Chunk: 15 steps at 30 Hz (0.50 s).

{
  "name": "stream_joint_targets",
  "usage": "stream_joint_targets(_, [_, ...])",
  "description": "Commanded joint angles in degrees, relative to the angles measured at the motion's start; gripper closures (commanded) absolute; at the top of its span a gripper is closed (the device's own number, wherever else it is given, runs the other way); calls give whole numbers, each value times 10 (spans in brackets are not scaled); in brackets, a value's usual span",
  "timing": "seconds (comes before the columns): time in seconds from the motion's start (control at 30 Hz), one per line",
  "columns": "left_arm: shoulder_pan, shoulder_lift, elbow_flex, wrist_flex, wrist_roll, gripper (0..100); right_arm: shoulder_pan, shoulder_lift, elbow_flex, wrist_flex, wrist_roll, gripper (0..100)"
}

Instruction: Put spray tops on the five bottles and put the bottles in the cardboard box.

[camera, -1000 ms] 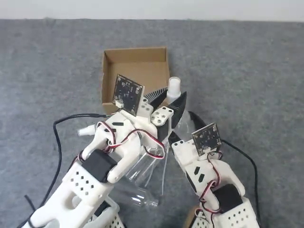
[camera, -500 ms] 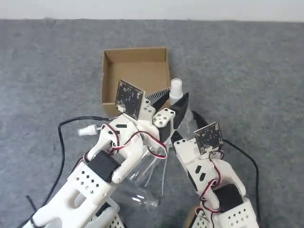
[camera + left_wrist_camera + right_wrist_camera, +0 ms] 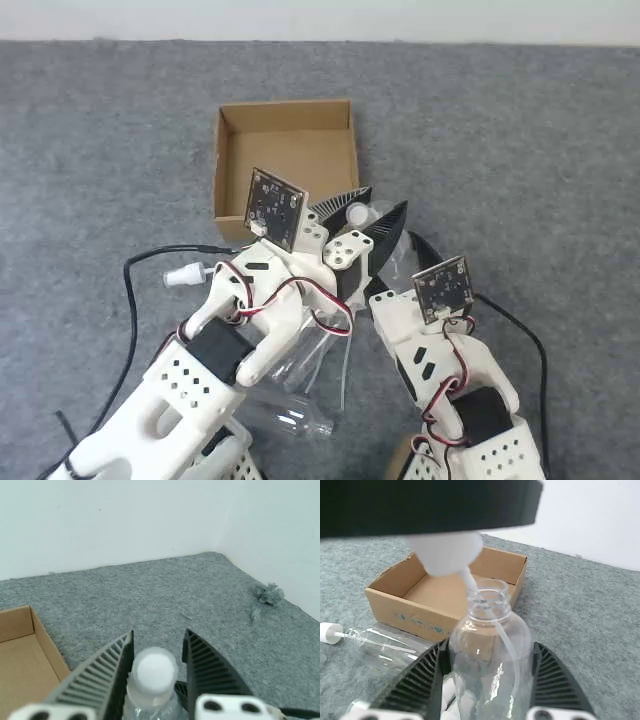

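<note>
My left gripper (image 3: 366, 211) is part open around a white spray top (image 3: 356, 213) just off the near right corner of the cardboard box (image 3: 285, 150). In the left wrist view the ribbed fingers (image 3: 107, 675) flank the round cap (image 3: 155, 670). My right gripper (image 3: 388, 272) is shut on a clear upright bottle (image 3: 398, 252) directly below. The right wrist view has the spray top (image 3: 445, 550) hanging over the bottle (image 3: 490, 670), its thin tube running down into the open neck.
A capped bottle (image 3: 185, 273) lies left of the left arm, and several clear bottles (image 3: 300, 415) lie under that arm. A black cable (image 3: 125, 310) loops at the left. The box (image 3: 450, 590) is open and holds nothing.
The left gripper has opened wider, and the spray top has moved down toward the bottle. The right gripper with the bottle has barely shifted.
</note>
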Motion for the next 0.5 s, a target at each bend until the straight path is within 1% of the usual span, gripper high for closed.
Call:
stream_joint_targets(0.0, [-1,-15,-9,-9,3,855,8,-9,-21,-12,6,865])
stream_joint_targets(0.1, [-1,-15,-9,-9,-20,869,6,-9,-21,-11,6,865])
stream_joint_targets(0.23, [-1,-15,-9,-9,-25,934,6,-9,-42,20,13,865])
stream_joint_targets(0.37, [-1,-15,-9,-9,-25,940,5,-10,-62,54,46,865])
stream_joint_targets(0.47, [-1,-14,-9,-8,-25,942,5,-10,-62,54,47,865])
